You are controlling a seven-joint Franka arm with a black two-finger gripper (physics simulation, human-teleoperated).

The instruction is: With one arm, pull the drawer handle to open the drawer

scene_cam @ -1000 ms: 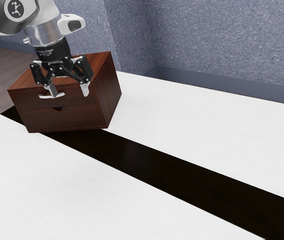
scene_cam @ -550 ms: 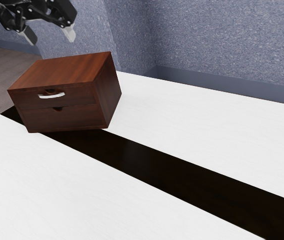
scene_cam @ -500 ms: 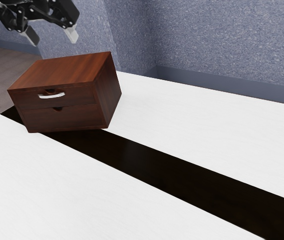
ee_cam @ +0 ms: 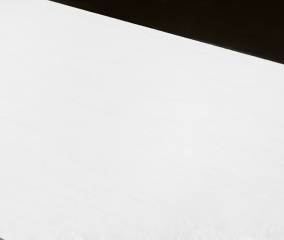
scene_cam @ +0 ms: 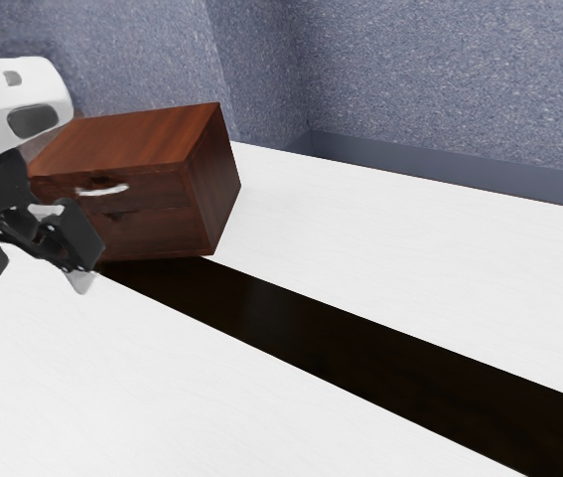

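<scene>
Hovering hand (scene_cam: 41,268), spread wide, nr drawer (scene_cam: 167,184), handle (scene_cam: 103,188) free

The end effector (scene_cam: 41,270) has dropped from above the cabinet (scene_cam: 162,149) to low before its front, apparently clear of it.

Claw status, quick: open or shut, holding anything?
Claw: open, holding nothing, away from the drawer handle.

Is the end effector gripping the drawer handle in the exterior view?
No, the end effector is open, lower than the handle and apart from it.
</scene>
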